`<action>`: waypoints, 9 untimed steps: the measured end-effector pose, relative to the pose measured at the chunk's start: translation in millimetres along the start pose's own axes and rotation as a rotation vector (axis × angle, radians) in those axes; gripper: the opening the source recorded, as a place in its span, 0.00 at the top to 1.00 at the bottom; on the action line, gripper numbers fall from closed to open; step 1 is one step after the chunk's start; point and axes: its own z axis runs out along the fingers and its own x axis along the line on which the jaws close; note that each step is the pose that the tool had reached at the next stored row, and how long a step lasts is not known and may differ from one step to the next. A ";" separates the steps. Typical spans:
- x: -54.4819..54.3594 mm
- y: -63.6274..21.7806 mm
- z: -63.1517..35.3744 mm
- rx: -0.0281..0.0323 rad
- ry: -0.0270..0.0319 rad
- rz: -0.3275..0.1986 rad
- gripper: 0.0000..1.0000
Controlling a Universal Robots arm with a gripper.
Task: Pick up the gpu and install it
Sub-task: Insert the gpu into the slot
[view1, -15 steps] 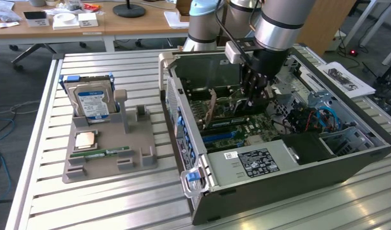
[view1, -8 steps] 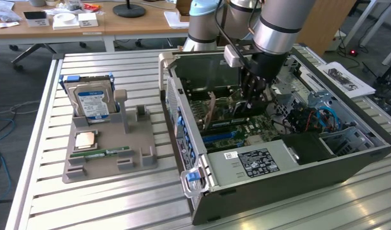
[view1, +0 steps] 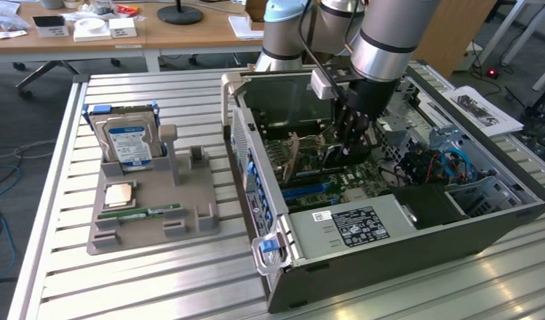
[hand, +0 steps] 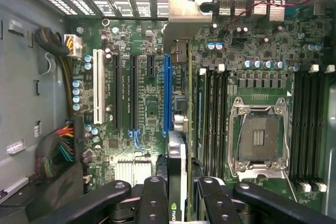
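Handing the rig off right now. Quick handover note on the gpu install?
End effector: shut on the gpu, a thin flat card with a pale metal end bracket, held edge-on between the fingers.
Location: inside the open grey computer case, over the green motherboard, alongside the long blue slot.
Done: card picked up and inside the case.
Left: seating. The blue slot shows empty, so the card is not in yet.
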 end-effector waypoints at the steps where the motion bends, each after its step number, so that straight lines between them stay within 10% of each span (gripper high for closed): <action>1: 0.2 0.1 0.9 0.0000 0.0001 0.000 0.73; 9: 0.6 2.5 4.7 -0.0001 0.0001 -0.001 0.73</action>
